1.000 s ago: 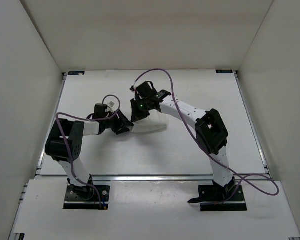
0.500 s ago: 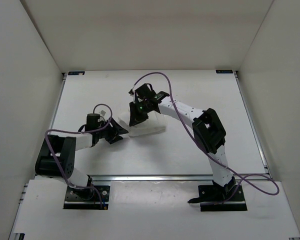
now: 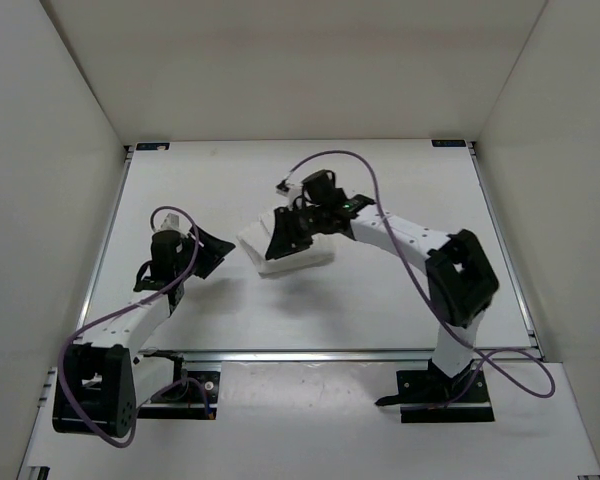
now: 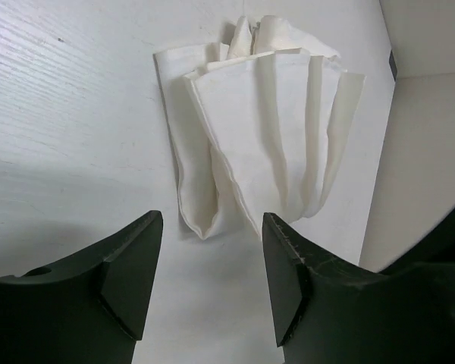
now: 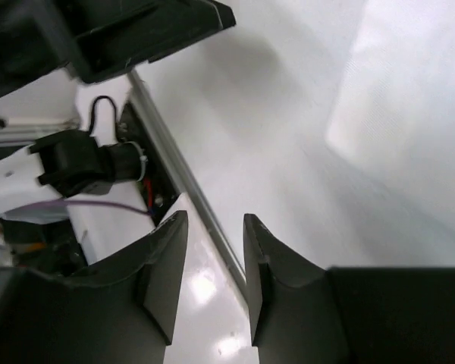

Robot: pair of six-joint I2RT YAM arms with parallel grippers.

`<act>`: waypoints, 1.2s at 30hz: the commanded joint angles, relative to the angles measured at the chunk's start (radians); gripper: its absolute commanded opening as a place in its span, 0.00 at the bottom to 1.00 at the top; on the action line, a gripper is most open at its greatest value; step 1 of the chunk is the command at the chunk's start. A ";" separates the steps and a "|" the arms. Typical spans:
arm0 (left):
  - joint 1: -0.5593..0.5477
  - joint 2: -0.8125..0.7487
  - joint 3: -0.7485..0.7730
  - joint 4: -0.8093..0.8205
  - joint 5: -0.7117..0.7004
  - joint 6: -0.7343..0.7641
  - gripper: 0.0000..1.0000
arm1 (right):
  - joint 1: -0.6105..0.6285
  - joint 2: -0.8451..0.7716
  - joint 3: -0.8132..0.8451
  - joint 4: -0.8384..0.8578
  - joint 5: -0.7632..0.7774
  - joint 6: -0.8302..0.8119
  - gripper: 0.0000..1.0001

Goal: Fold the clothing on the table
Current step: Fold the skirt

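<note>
The clothing [image 3: 292, 252] lies folded into a small white stack near the middle of the table [image 3: 400, 180]. In the left wrist view its ribbed pleats [image 4: 269, 129] run in layered strips, with the near corners just ahead of my fingers. My left gripper [image 3: 218, 250] is open a short way to the left of the stack, apart from it, with only bare table between its fingertips [image 4: 212, 292]. My right gripper [image 3: 280, 238] hovers over the stack's left front part. Its jaws [image 5: 214, 280] stand open and empty, and no cloth hangs from them.
White walls [image 3: 70, 150] enclose the table on the left, back and right. A thin metal rail [image 3: 310, 354] runs along the near edge and also shows in the right wrist view [image 5: 183, 180]. Purple cables [image 3: 330, 160] loop over both arms.
My right gripper has opened and let go of the clothing, which now rests flat. The left arm has drawn back to the left, away from the stack.
</note>
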 commanded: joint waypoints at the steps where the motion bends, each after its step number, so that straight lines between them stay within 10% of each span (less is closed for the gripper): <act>1: -0.011 -0.025 0.059 -0.094 -0.067 0.038 0.66 | -0.155 -0.168 -0.182 0.292 -0.160 0.111 0.32; 5: -0.025 -0.030 0.061 -0.071 -0.050 0.017 0.65 | -0.265 -0.092 -0.252 0.372 -0.270 0.144 0.21; 16: -0.019 -0.041 0.050 -0.090 -0.042 0.034 0.65 | -0.270 0.280 0.169 -0.115 -0.069 -0.051 0.23; 36: -0.031 0.008 0.081 -0.085 0.004 0.040 0.65 | -0.325 0.206 0.054 0.084 0.285 0.363 0.30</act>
